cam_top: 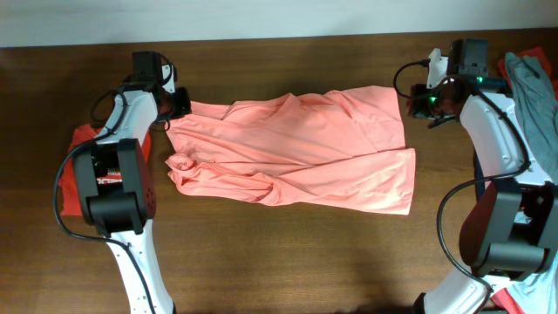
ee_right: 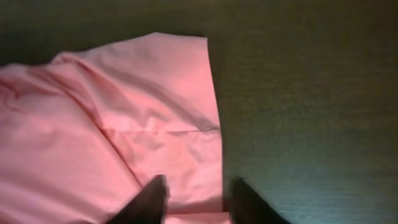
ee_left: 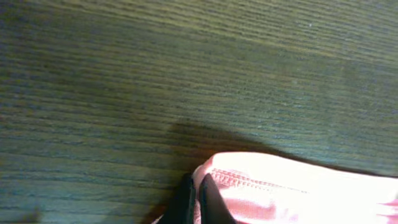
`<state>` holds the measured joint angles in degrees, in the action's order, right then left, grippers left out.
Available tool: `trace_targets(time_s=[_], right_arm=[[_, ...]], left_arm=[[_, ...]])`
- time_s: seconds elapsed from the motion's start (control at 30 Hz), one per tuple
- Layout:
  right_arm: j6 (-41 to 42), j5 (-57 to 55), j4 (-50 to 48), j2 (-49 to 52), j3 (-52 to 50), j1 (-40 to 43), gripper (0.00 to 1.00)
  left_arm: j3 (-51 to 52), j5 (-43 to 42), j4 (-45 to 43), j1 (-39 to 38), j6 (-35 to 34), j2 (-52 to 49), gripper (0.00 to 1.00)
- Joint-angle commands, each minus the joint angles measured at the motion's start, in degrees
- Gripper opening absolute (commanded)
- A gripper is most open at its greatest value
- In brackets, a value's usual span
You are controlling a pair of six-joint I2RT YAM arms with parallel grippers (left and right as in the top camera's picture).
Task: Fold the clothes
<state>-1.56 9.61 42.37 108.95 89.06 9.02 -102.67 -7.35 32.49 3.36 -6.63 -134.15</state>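
1. The shirt (cam_top: 296,153) lies rumpled across the middle of the counter (cam_top: 288,253), partly doubled over, with its far edge running between the 2 arms.
2. The left end effector (ee_left: 197,200) is pressed together and pinches the hem (ee_left: 249,180) at the shirt's far left corner. The cloth there stands a little off the wood.
3. The right end effector (ee_right: 199,199) is spread, with its fingers in the air above the shirt's far right edge. It does not grip the cloth yet.
4. The step in hand looks like taking both far corners for a fold.
   - The right side needs a deep bite on the edge, not just the tip of it.
   - After that, both corners should rise evenly, with the cloth taut between them, so the wrinkles pull out instead of folding in.
5. Several things are hidden or cut off.
   - The left wrist view cuts the fingers off at the frame's bottom, so I cannot tell how many layers they hold.
   - From overhead, the left arm covers the far left corner.
   - A red cloth (cam_top: 83,135) sits mostly under the left arm.
   - A grey cloth (cam_top: 532,87) runs off the right edge of the frame.
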Motion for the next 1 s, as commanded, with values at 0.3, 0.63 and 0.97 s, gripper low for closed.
trace_targets(time_s=[0.3,0.63,0.97], right_arm=[[0.24,6.43,-11.06,5.77,1.03,0.33,0.41],[0.31,9.73,-27.43,15.85,1.31,0.33,0.79],[0.59,11.21,-34.01,25.66,1.86,-0.85,0.78]], left_arm=[[-0.61,-1.22,2.73,0.07,0.28,-1.27,0.01],[-0.61,-1.25,4.07,0.02,0.28,-1.27,0.01],[-0.61,-1.25,4.26,0.02,0.28,-1.27,0.00]])
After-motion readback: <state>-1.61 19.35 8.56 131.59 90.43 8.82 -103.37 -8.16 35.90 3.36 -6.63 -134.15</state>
